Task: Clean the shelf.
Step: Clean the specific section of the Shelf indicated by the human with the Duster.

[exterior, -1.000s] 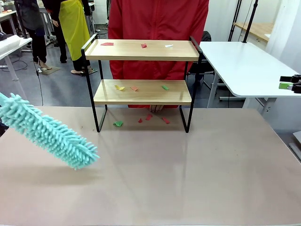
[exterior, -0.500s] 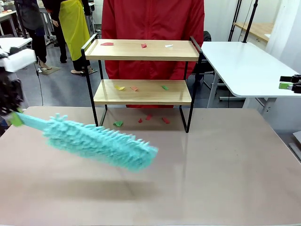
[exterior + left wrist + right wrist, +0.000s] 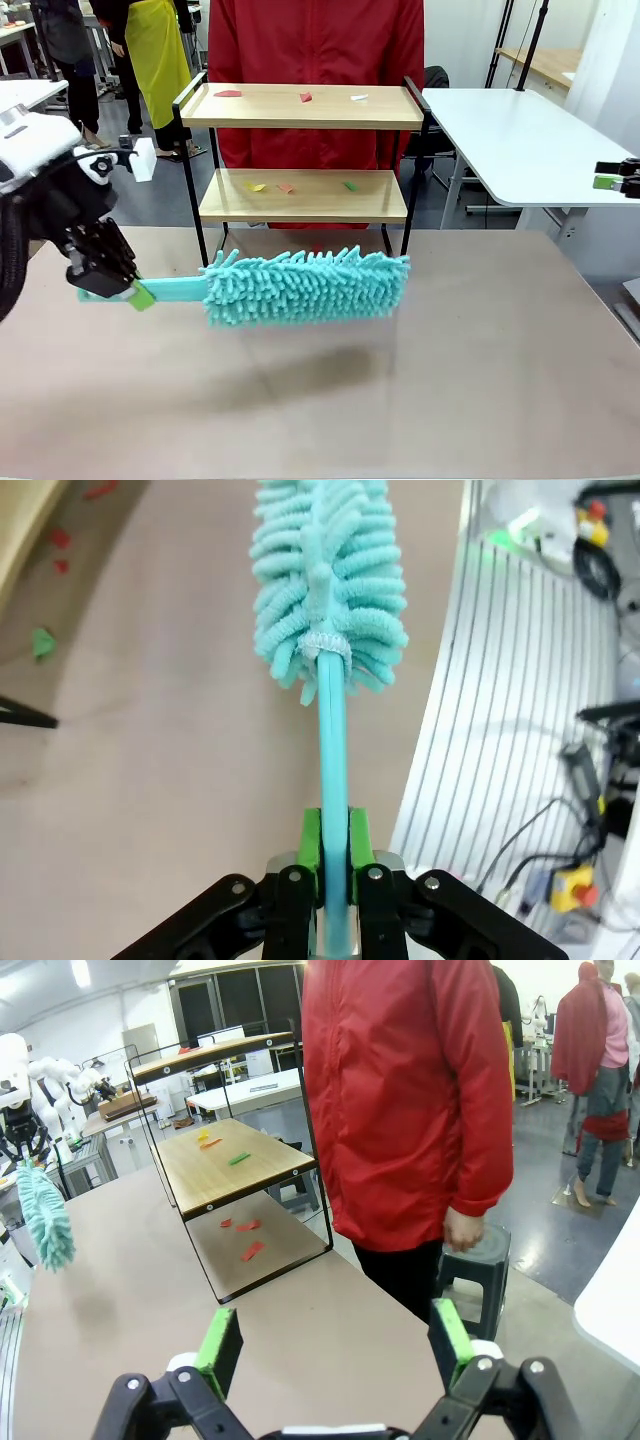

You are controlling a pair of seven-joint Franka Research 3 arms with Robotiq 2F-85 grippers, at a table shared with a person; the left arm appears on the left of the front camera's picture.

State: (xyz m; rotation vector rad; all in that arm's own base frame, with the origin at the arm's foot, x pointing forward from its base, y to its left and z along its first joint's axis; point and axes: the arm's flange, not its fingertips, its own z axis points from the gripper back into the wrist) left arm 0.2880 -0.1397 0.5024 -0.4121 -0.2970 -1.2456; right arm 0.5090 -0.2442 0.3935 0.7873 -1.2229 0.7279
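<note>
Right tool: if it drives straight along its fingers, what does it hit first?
Probably the person's red jacket. The shelf has its end frame just left of that line, and depth is unclear, so it could clip that first. The right tool is open and empty.

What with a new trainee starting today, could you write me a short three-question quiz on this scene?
1. True or false: the left end effector is shut on the handle of the duster.
2. How many paper scraps lie on the top board of the shelf? A one, B three, C six.
3. Fill in: the jaws of the right end effector stand ____.
Key: 1 true; 2 B; 3 open.
</note>
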